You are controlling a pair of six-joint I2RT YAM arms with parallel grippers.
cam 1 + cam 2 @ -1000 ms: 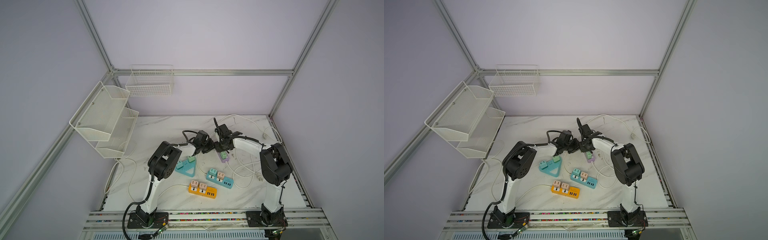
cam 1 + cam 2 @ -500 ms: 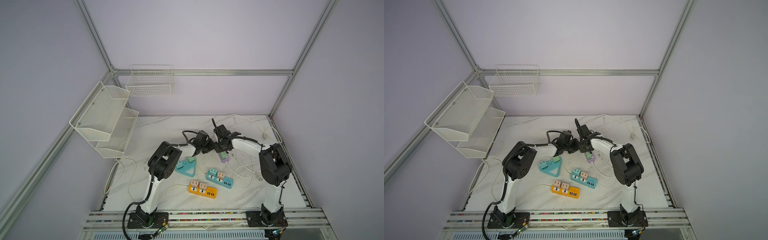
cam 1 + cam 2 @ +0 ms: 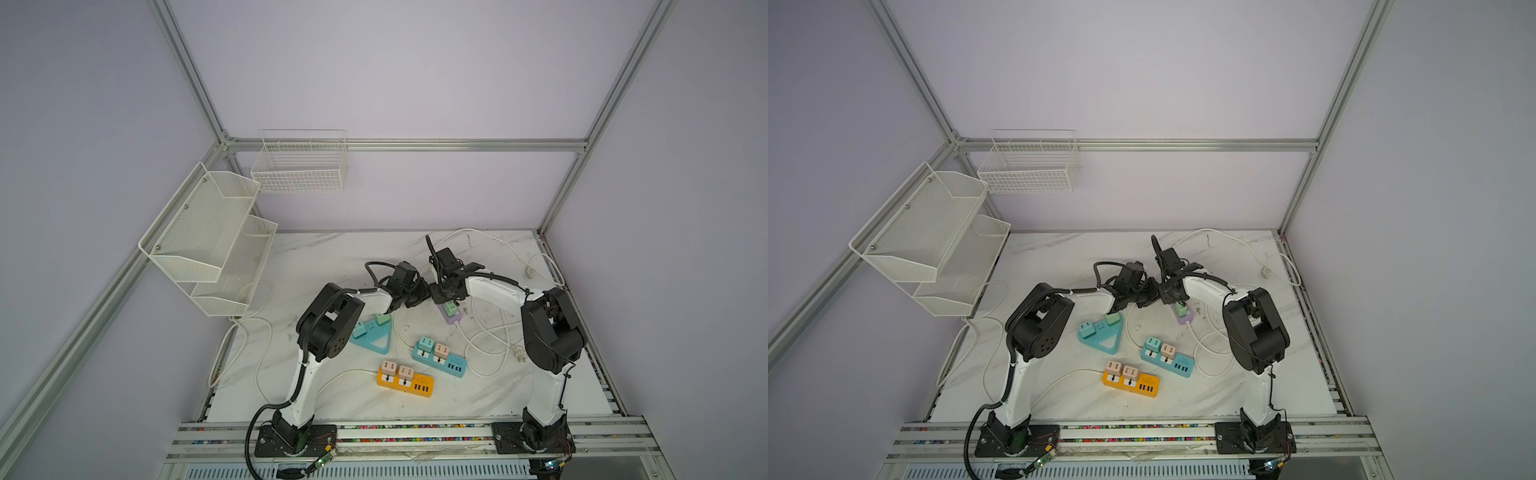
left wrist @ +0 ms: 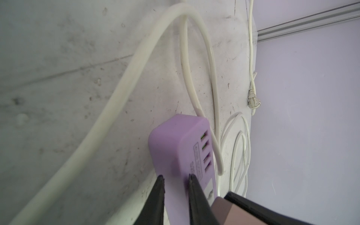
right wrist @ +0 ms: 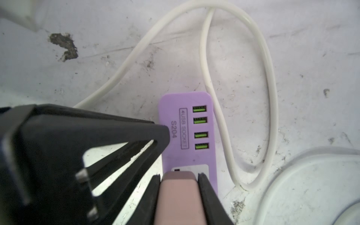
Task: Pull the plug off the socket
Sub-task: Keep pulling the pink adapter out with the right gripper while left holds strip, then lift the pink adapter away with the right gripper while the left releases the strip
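Right wrist view showed the socket (image 5: 185,136), a flat purple strip of smooth plastic with rounded corners. Four green USB slots (image 5: 199,121) and the printed letters "4USB SOCKET" were seen on its top face. A white outlet panel (image 5: 203,168) was set into it, and the blunt end of the plug (image 5: 178,194), a dusty-pink plastic block with soft edges, was placed over that panel. Whether the plug was seated in the outlet could not be told.

The plug was clamped by the right gripper (image 5: 179,175), with one black finger (image 5: 208,194) pressed on each long side. The left gripper (image 4: 176,176) was closed on the long edge of the socket, just beside the plug. Purple plastic was seen between its thin black fingertips (image 4: 159,187) in the left wrist view.

A thick, smooth white cord (image 5: 270,97) was looped on the table (image 5: 311,58), a white marble-like surface that was scratched and stained.

In both top views the socket was found near the middle of the table, and the two grippers were seen tip to tip over its far end. A green plug (image 3: 449,308) was seated on the socket, just beside the right gripper.
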